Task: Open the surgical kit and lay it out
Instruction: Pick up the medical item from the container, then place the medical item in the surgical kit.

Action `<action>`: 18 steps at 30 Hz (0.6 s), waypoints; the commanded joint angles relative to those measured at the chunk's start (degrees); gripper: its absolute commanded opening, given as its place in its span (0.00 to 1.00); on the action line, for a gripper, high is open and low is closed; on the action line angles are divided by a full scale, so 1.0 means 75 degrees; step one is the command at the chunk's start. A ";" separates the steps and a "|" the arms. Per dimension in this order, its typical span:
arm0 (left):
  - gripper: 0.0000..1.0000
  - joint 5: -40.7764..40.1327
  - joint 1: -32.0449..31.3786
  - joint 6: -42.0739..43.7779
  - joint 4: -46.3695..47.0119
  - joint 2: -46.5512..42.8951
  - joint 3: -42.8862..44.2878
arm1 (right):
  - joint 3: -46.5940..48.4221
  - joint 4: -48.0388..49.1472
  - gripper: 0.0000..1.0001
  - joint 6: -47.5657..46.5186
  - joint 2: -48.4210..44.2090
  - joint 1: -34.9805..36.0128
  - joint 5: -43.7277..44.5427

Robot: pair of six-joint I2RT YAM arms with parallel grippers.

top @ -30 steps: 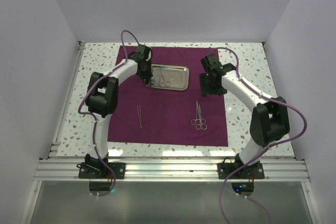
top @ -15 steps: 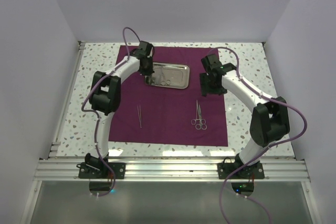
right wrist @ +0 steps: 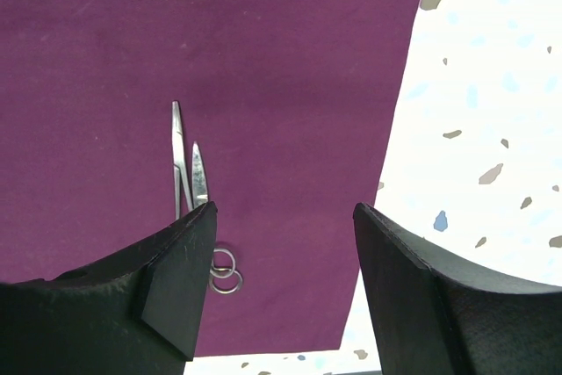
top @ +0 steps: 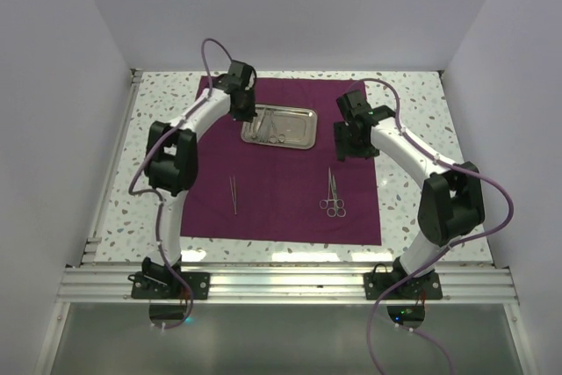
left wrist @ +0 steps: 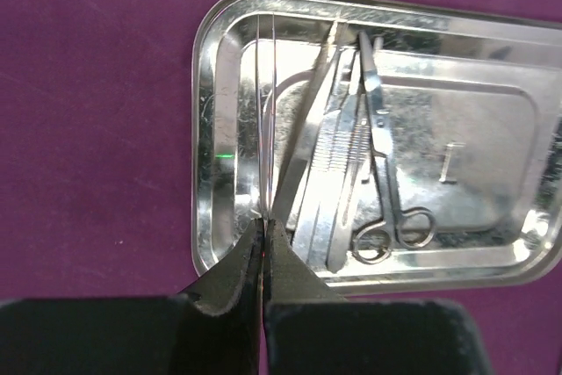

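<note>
The maroon cloth (top: 290, 208) lies spread flat on the table. The steel tray (top: 303, 133) sits at its far middle and holds ringed forceps (left wrist: 386, 182) and flat tweezers (left wrist: 329, 164). My left gripper (top: 249, 120) hangs over the tray's left end. In the left wrist view it (left wrist: 263, 221) is shut on a thin silver instrument (left wrist: 265, 111) that reaches across the tray (left wrist: 492, 129). Thin tweezers (top: 234, 194) and scissors (top: 332, 195) lie on the cloth. My right gripper (top: 351, 148) is open and empty above the cloth (right wrist: 299, 59), just right of the scissors (right wrist: 186, 173).
Speckled white tabletop (top: 413, 217) borders the cloth on all sides and shows in the right wrist view (right wrist: 492, 129). White walls enclose the left, back and right. An aluminium rail (top: 281, 283) runs along the near edge by the arm bases.
My left gripper has risen a little over the tray's left end, and more of the tray's left end shows. The right arm, scissors and tweezers have not moved.
</note>
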 commanded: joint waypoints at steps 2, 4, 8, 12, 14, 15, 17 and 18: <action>0.00 0.0250 0.0005 0.0055 0.0224 -0.0897 -0.0152 | -0.0049 0.0225 0.67 -0.0039 -0.0144 -0.0032 -0.0172; 0.00 0.0226 0.0005 0.0055 0.0201 -0.0979 -0.0340 | -0.0073 0.0214 0.67 -0.0027 -0.0202 -0.0032 -0.0173; 0.00 0.0191 -0.0018 -0.0073 0.0341 -0.1855 -0.1228 | -0.0143 0.0237 0.67 -0.0039 -0.0332 -0.0044 -0.0137; 0.00 0.0191 -0.0135 -0.0214 0.0564 -0.3063 -0.3216 | -0.0295 0.0272 0.67 0.0007 -0.0367 -0.0044 -0.0207; 0.00 -0.0031 -0.0205 -0.0296 0.0646 -0.3811 -0.3923 | -0.0342 0.0330 0.67 0.0008 -0.0367 -0.0032 -0.0266; 0.00 0.0003 -0.0252 -0.0319 0.0658 -0.4048 -0.4588 | -0.0377 0.0331 0.67 0.0043 -0.0355 -0.0032 -0.0312; 0.00 0.0073 -0.0311 -0.0343 0.0646 -0.4655 -0.5166 | -0.0389 0.0389 0.67 0.0055 -0.0332 -0.0032 -0.0359; 0.00 0.0097 -0.0323 -0.0366 0.0623 -0.4833 -0.5679 | -0.0389 0.0389 0.67 0.0066 -0.0320 -0.0044 -0.0395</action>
